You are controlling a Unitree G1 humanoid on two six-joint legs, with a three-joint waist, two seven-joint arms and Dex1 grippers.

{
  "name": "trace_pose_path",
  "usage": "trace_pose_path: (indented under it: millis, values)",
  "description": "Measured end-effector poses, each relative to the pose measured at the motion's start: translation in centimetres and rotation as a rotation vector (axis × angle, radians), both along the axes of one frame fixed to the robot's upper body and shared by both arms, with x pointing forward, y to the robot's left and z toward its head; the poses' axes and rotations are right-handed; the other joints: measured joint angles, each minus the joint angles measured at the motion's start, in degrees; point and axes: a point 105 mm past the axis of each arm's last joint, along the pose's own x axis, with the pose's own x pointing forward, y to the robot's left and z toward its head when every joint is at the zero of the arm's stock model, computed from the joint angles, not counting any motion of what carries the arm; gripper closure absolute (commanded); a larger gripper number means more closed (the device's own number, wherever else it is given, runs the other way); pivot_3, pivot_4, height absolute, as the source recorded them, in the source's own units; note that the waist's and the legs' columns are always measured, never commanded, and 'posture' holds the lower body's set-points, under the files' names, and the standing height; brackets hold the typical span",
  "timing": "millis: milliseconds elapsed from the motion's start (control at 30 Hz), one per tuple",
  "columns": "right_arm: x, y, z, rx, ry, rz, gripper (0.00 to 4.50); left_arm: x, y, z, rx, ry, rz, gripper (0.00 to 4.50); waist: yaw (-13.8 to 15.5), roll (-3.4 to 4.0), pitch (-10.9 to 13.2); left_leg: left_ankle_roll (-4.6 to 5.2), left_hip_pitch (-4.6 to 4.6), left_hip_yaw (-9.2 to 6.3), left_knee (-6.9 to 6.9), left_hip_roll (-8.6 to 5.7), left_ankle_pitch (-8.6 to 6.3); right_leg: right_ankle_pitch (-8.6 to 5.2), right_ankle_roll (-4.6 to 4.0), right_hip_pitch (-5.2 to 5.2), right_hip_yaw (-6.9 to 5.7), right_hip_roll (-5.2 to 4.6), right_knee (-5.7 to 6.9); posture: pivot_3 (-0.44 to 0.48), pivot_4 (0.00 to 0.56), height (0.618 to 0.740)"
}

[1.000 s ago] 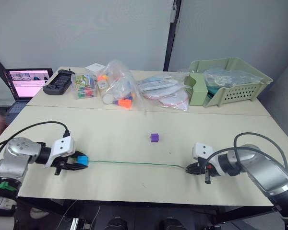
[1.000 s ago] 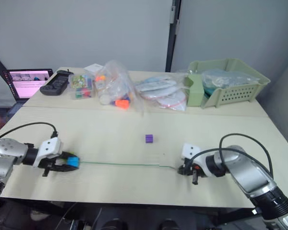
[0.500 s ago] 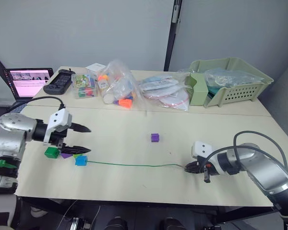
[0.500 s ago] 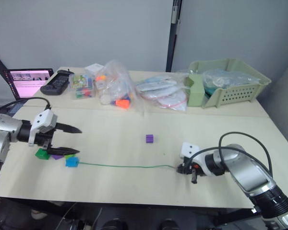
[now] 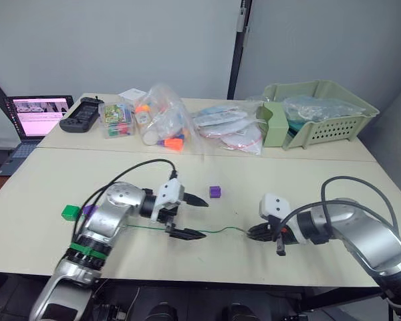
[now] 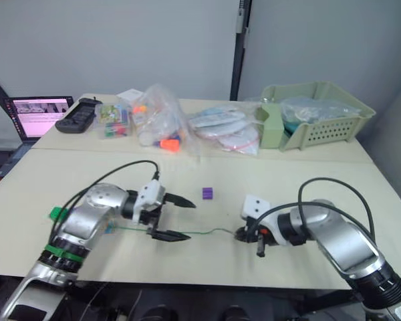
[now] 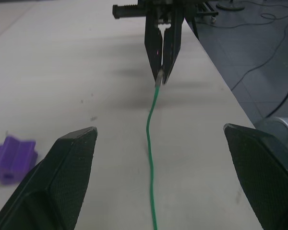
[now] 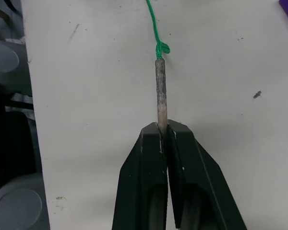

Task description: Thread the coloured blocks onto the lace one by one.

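My right gripper (image 8: 164, 132) was clamped on the grey tip (image 8: 160, 88) of the lace (image 5: 217, 231), holding it low over the table (image 5: 287, 190). My left gripper (image 5: 190, 217) stood wide open and empty, its 2 fingers straddling the lace near the middle of the table. A loose purple block (image 5: 215, 192) lay just beyond that gripper, off the lace. Out by my left, a dark green block (image 5: 69, 212) sat near the table edge with another purple one (image 5: 88, 210) beside it. I couldn't tell from these views whether those 2 were strung. I judged at least 1 block remained to thread, the loose purple one.
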Motion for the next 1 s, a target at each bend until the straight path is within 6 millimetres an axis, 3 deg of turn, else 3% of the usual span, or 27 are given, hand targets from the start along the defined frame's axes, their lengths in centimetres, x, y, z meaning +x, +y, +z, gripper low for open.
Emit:
trace_pose_path:
  millis: [67,167,367,833,1000]
  values:
    - [0.0,0.6,0.4,-0.005,-0.019,0.016,4.5,-0.4,-1.9,0.0,-0.039,-0.013,-0.035,0.06,0.0,0.0,0.0,0.0,0.01,-0.01,-0.01,-0.01,0.0,0.0,0.0,0.01,0.01,0.0,-0.01,0.0,0.15,0.732]
    - [-0.2,0.7,0.2,-0.014,-0.008,0.009,4.5,-0.8,-3.2,-0.3,-0.047,-0.02,-0.059,0.06,-0.1,0.0,0.0,0.0,-0.02,-0.05,-0.02,-0.03,0.0,0.0,0.0,-0.01,0.01,-0.01,-0.01,0.0,0.15,0.732]
    - [-0.3,0.8,0.2,-0.014,0.003,-0.001,4.5,-1.1,-4.4,-1.0,-0.045,-0.014,-0.066,1.84,-0.1,0.0,0.0,0.0,-0.01,-0.08,-0.01,-0.04,0.0,0.0,0.0,0.02,0.01,-0.01,-0.02,0.0,0.15,0.732]
    - [-0.2,1.1,0.6,-0.001,-0.006,-0.006,4.5,-1.1,-4.8,-1.7,-0.019,-0.019,-0.063,1.84,-0.1,0.0,0.0,0.0,-0.01,-0.1,-0.01,-0.05,0.0,0.0,0.0,0.03,0.01,-0.02,-0.03,0.0,0.15,0.732]
    - [-0.3,1.1,0.6,-0.002,-0.001,-0.011,4.5,-1.2,-5.0,-1.7,-0.023,-0.018,-0.064,3.33,-0.1,0.0,0.0,0.0,-0.01,-0.11,-0.01,-0.05,0.0,0.0,0.0,0.02,0.0,-0.01,-0.03,0.0,0.15,0.732]
